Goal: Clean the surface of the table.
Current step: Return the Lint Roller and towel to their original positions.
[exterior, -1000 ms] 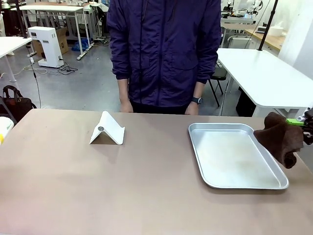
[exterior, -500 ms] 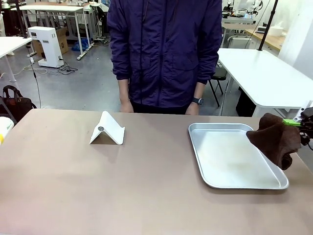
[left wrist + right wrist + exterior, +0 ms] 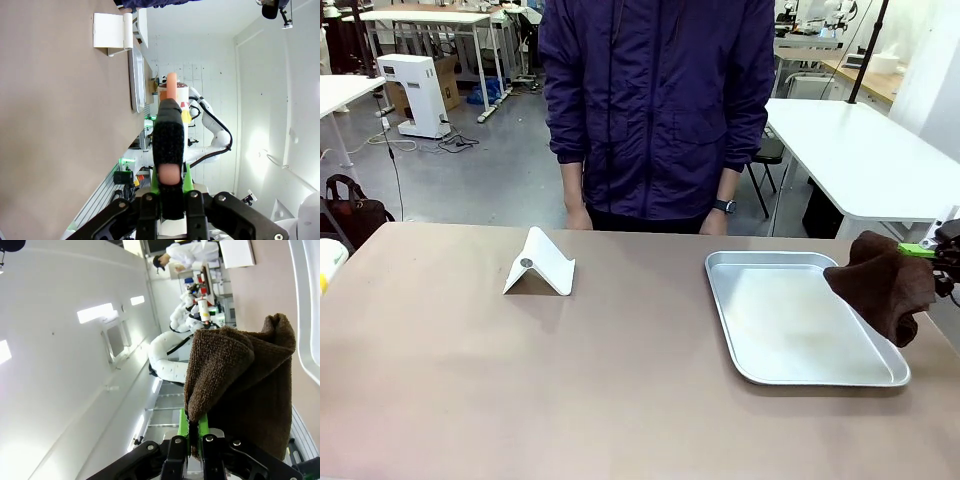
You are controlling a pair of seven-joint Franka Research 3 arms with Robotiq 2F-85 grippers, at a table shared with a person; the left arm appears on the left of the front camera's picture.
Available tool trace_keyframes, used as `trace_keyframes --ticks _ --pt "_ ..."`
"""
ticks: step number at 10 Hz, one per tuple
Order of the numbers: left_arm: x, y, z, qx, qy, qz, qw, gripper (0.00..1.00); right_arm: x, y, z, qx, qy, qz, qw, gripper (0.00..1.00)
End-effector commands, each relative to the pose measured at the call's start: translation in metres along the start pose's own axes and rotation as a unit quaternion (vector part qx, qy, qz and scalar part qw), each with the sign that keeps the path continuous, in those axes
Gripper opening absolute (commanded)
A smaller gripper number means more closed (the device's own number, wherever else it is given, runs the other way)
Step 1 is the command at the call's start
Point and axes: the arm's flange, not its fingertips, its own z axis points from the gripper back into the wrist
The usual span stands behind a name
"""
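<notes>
Right tool (image 3: 196,437), at the right edge of the front view (image 3: 948,250), is clamped on a dark brown cloth (image 3: 882,283). Its green-padded fingers (image 3: 183,430) pinch a fold of the towelling, and the rest of the cloth hangs in a bunch above the right rim of a shiny metal tray (image 3: 790,325), off the surface. In the right wrist view the cloth (image 3: 240,380) comes out from between the closed fingers, whose green pads stay in plain view.

Left tool (image 3: 169,150) is closed on a small object held between its two fingers; it hangs beside the brownish-tan surface (image 3: 55,125) without touching it.

That surface (image 3: 520,380) spans the whole near part of the front view. On it, left of centre, stands a small white folded stand (image 3: 540,264), and to the right lies the tray, well apart from the stand. A person in a dark purple jacket (image 3: 655,100) stands at the far side, with both hands (image 3: 712,222) hanging down just behind the far edge.
</notes>
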Motion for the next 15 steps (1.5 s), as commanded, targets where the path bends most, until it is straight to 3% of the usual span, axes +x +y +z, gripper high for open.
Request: trace_keyframes --ticks 1,6,8,10,11,12,15 --pt "-0.002 -0.006 -0.001 -0.003 0.0 0.006 1.0 0.19 0.0 0.006 0.001 0.004 0.008 -0.007 1.0 0.07" --pt "0.0 0.0 0.0 0.0 0.0 0.0 1.0 0.19 0.0 0.0 0.0 0.0 0.0 0.0 1.0 0.07" --pt "-0.008 -0.031 -0.025 0.018 0.011 -0.006 1.0 0.19 0.013 0.016 -0.029 -0.023 -0.005 -0.003 1.0 0.07" --pt "-0.007 -0.082 -0.08 0.07 0.036 -0.016 0.997 0.19 0.03 0.044 -0.091 -0.074 0.029 0.004 0.997 0.07" --pt "-0.004 -0.108 -0.113 0.093 0.027 -0.023 0.995 0.19 0.04 0.053 -0.128 -0.092 0.019 0.01 0.996 0.07" --pt "-0.003 -0.131 -0.149 0.123 0.023 -0.031 0.992 0.19 0.053 0.058 -0.165 -0.112 -0.045 0.03 0.992 0.07" --pt "0.01 -0.185 -0.259 0.208 -0.01 -0.062 0.976 0.19 0.087 0.056 -0.272 -0.161 -0.066 0.053 0.983 0.07"
